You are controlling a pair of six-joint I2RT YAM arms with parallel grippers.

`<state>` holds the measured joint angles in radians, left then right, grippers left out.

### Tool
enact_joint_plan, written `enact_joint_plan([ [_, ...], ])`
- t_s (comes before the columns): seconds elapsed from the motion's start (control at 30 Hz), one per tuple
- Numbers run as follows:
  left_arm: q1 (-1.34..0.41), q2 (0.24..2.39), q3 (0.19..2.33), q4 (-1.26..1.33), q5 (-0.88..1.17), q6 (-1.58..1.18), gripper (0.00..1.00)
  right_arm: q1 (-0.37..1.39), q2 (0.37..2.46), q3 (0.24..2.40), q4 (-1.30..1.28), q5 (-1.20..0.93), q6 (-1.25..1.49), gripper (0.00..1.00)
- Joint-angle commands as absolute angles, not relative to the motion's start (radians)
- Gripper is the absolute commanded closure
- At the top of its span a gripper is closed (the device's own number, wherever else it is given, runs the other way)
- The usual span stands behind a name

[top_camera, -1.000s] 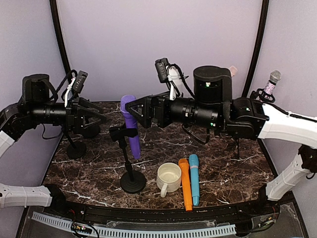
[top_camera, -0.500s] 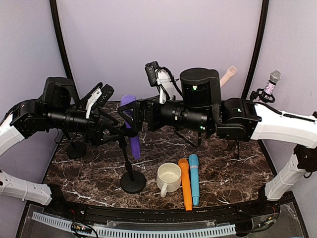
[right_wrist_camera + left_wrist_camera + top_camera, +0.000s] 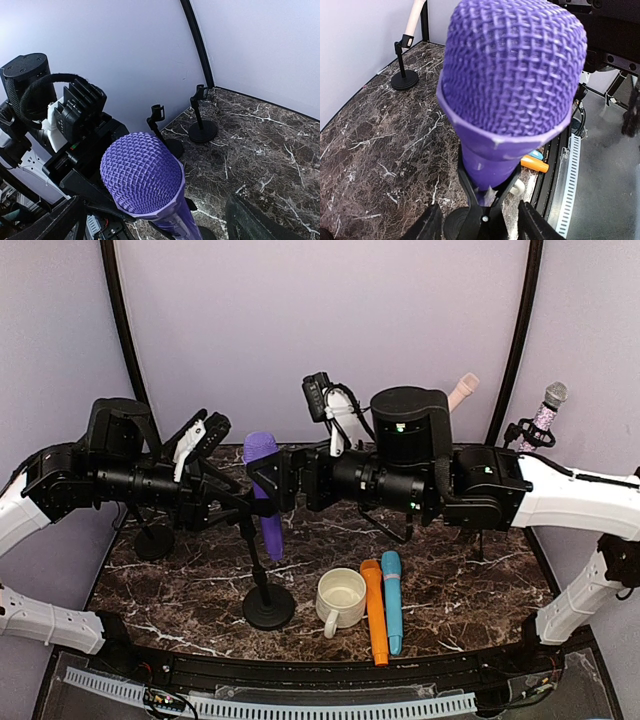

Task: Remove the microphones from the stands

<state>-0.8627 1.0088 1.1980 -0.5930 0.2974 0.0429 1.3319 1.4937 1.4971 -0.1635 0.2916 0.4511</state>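
Note:
The purple microphone (image 3: 262, 490) stands upright in the black clip of a round-based stand (image 3: 268, 608) at the table's middle. My left gripper (image 3: 226, 502) is open at the stand's left side; in the left wrist view its fingers (image 3: 427, 227) straddle the clip (image 3: 487, 212) below the mesh head (image 3: 512, 70) without touching it. My right gripper (image 3: 274, 478) is open at the microphone's right side, level with the head. In the right wrist view its fingers (image 3: 270, 220) stand wide on either side of the purple head (image 3: 141, 172).
A white mug (image 3: 340, 598), an orange microphone (image 3: 374, 612) and a blue microphone (image 3: 391, 600) lie right of the stand base. Empty stands (image 3: 153, 540) are at the left. A pink microphone (image 3: 461, 392) and a glittery one (image 3: 549, 405) stand at the back right.
My left arm has swung right from the table's left side to the stand clip. My right gripper has stayed open beside the microphone head, barely moving.

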Motion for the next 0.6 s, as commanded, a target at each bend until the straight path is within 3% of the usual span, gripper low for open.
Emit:
enact_joint_plan([
  [0.0, -0.869, 0.988, 1.217, -0.572, 0.317, 0.056, 0.45, 1.342, 1.488, 1.521, -0.141, 0.323, 0.444, 0.02],
  [0.33, -0.870, 0.963, 1.260, -0.613, 0.192, -0.076, 0.42, 1.341, 1.614, 1.712, -0.232, 0.368, 0.389, 0.06],
  [0.57, -0.869, 1.010, 1.249, -0.601, 0.182, -0.140, 0.47, 1.358, 1.675, 1.783, -0.271, 0.406, 0.352, 0.27],
])
